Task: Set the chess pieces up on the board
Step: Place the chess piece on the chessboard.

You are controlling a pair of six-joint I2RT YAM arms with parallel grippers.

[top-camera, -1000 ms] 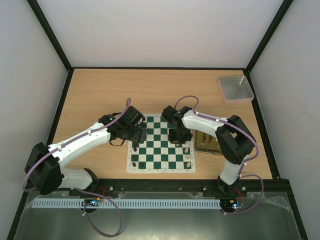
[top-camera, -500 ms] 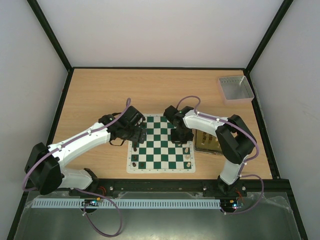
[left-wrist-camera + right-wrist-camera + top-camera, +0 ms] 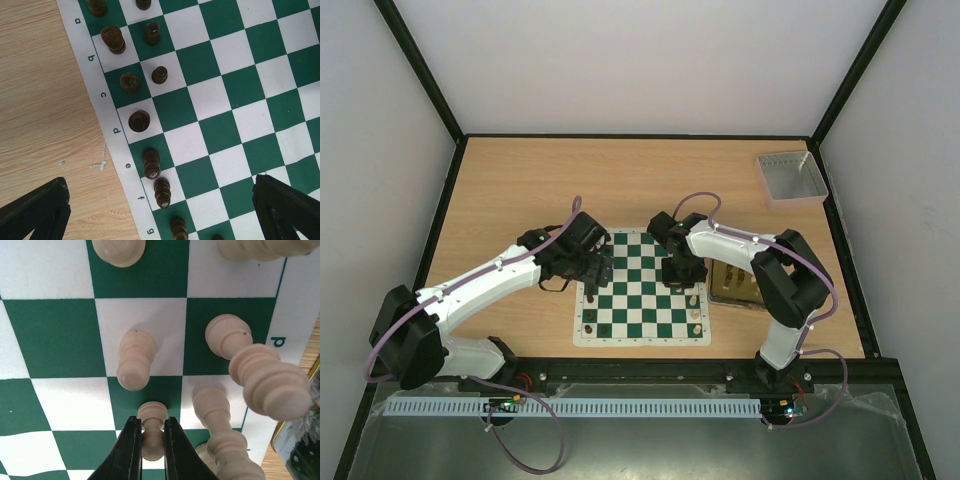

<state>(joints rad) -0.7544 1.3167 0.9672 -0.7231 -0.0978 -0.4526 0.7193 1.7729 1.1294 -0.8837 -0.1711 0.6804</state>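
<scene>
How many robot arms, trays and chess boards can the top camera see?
Black-and-white robot arms: 2 (left arm, right arm)
Trays: 2 (small grey tray, translucent yellow rectangular tray)
Green-and-white square chess mat: 1
Total: 5

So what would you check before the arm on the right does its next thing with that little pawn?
1. Right end effector closed on the cream pawn: ok, a finger on each side.
2. Room around the grip: not ok, a taller cream piece stands close beside one finger.
3. Pawn lifted or resting on the board: cannot tell.
4. Left end effector open, holding nothing: ok.
5. Black pieces not touching its fingers: ok.
</scene>
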